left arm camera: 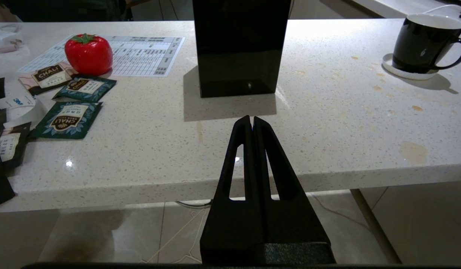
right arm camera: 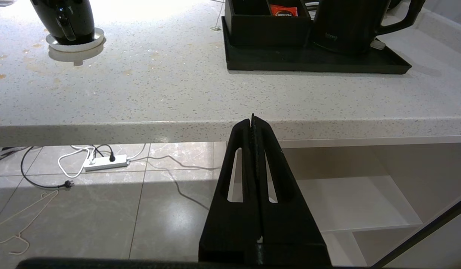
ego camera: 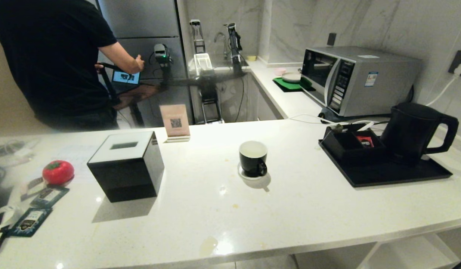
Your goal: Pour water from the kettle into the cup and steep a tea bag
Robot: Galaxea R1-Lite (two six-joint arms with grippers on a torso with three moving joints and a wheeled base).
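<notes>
Since neither arm reaches over the counter, both grippers hang below its front edge, pointing at it: the left gripper is clenched on nothing, its tips pressed together, facing the black box; the right gripper is likewise clenched and empty, facing the tray. This looks like a parked pose with the task not yet begun.

The kettle stands upright on the black tray at the robot's right, its handle turned away from the cup, which probably suits a reach by the right arm. The cup sits upright on a white coaster mid-counter, well apart from the kettle, its handle towards the robot; its contents cannot be told. No loose tea bag shows; teal packets lie far left near a red tomato-shaped thing and a printed sheet.

The counter is pale speckled stone, glossy, with faint brownish stains. Behind it are marble walls, a microwave, a sink tap, and a person in a black shirt turned away at a small screen. Under the counter, tiled floor, a power strip and cables
</notes>
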